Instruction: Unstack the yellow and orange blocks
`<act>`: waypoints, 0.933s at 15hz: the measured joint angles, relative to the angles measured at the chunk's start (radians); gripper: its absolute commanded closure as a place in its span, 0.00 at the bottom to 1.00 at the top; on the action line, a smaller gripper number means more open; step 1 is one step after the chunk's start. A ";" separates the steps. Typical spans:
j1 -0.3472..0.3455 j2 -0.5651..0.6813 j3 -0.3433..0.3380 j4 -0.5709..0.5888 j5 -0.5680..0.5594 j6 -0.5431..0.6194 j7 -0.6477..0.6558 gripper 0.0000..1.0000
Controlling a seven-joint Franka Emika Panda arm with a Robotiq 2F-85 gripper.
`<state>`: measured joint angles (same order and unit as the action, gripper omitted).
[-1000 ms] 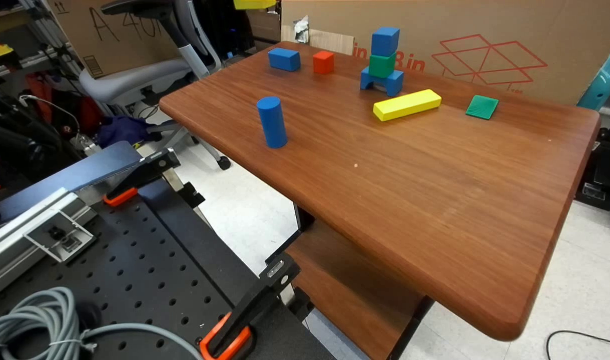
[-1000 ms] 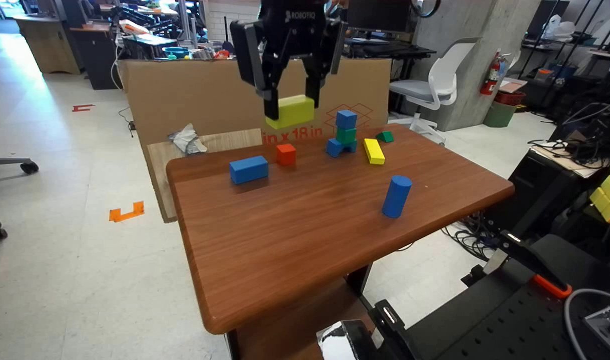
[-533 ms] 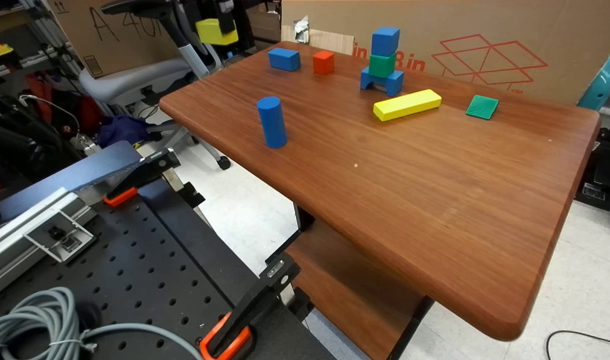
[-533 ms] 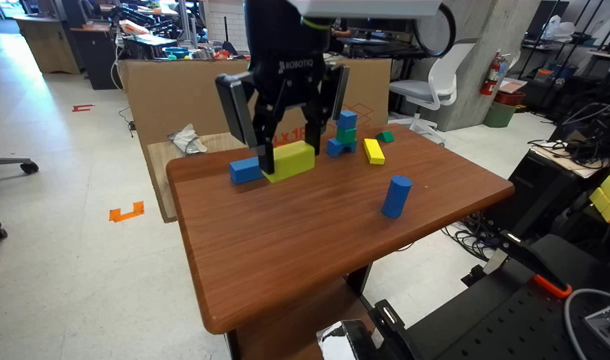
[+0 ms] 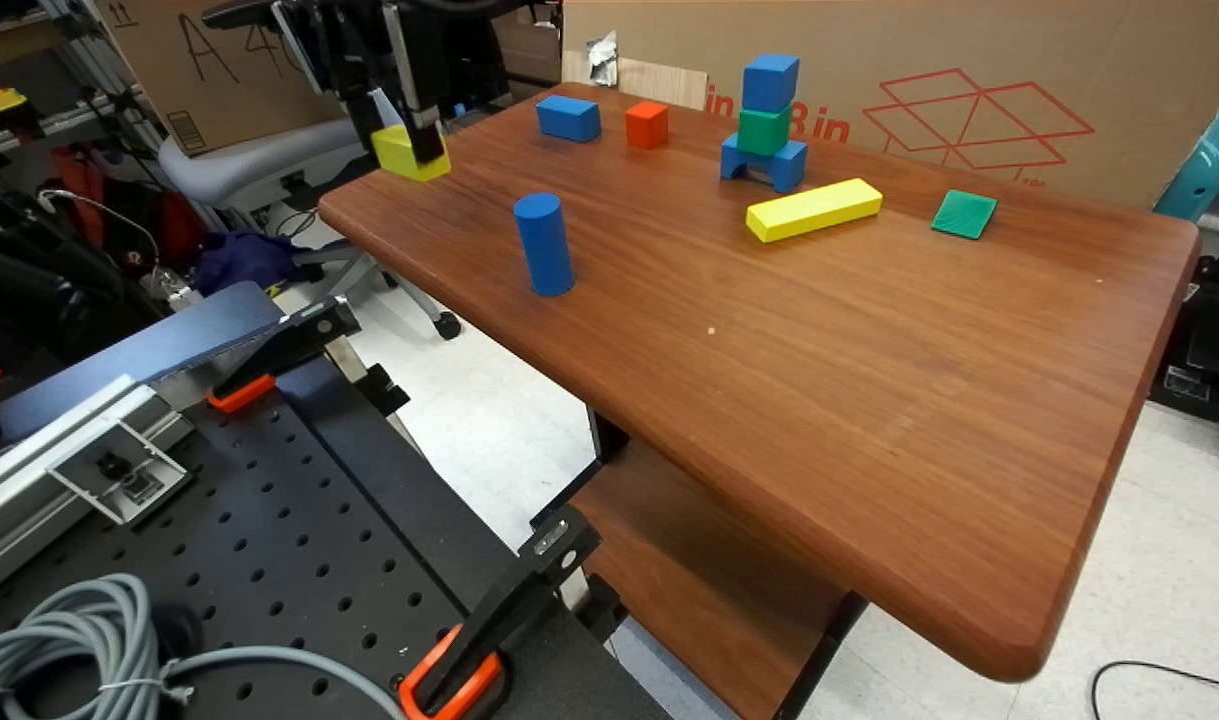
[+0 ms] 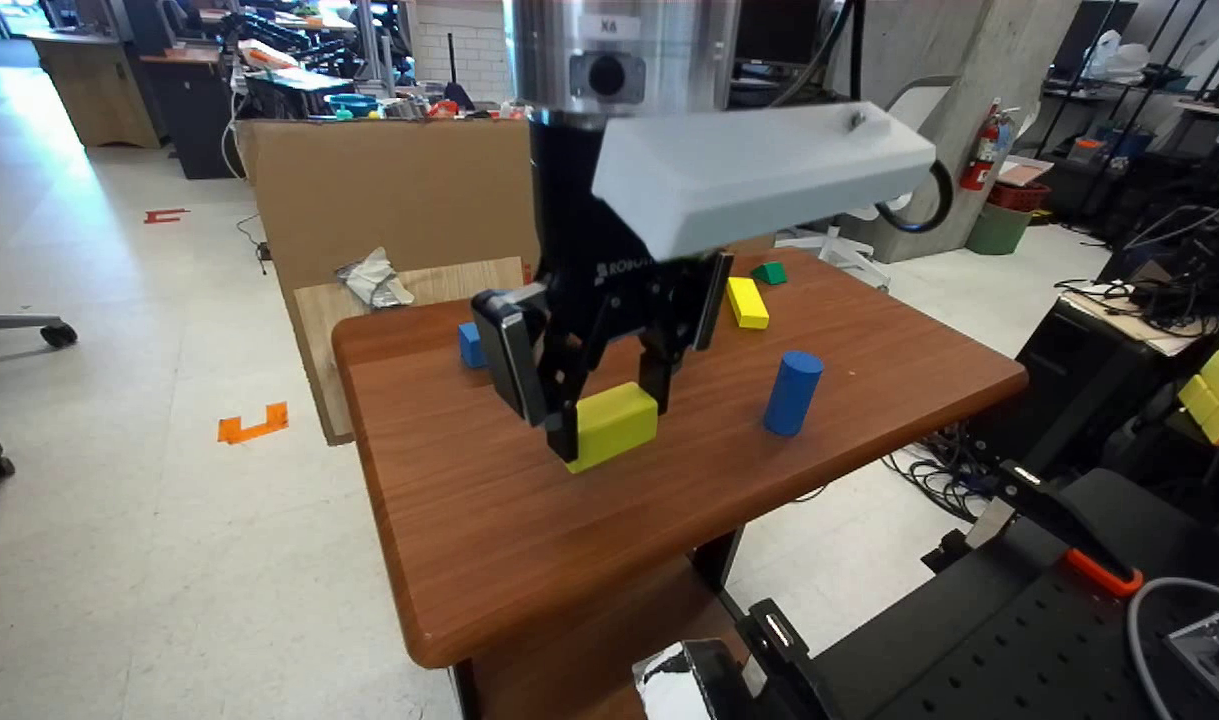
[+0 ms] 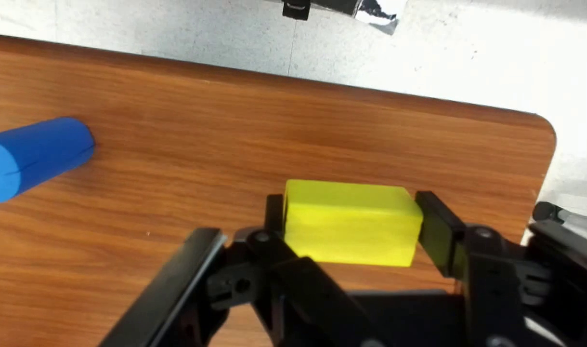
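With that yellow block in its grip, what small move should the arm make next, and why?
Probably lower the end effector straight down: it is closed on the yellow block, which appears held above the tabletop, and the blue cylinder stands apart.

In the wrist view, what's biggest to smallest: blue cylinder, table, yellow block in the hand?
Biggest: table
Next: yellow block, maybe helped by being closer
Smallest: blue cylinder, cut off by the picture's edge
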<state>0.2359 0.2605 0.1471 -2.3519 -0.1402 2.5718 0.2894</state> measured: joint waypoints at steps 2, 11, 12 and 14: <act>0.002 0.018 -0.004 -0.018 -0.005 0.037 0.008 0.57; 0.051 0.079 -0.046 -0.024 -0.014 0.141 0.030 0.08; 0.056 0.079 -0.048 -0.024 -0.014 0.141 0.032 0.06; 0.061 0.084 -0.048 -0.024 -0.014 0.141 0.035 0.00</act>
<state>0.2968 0.3450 0.0992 -2.3756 -0.1542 2.7124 0.3246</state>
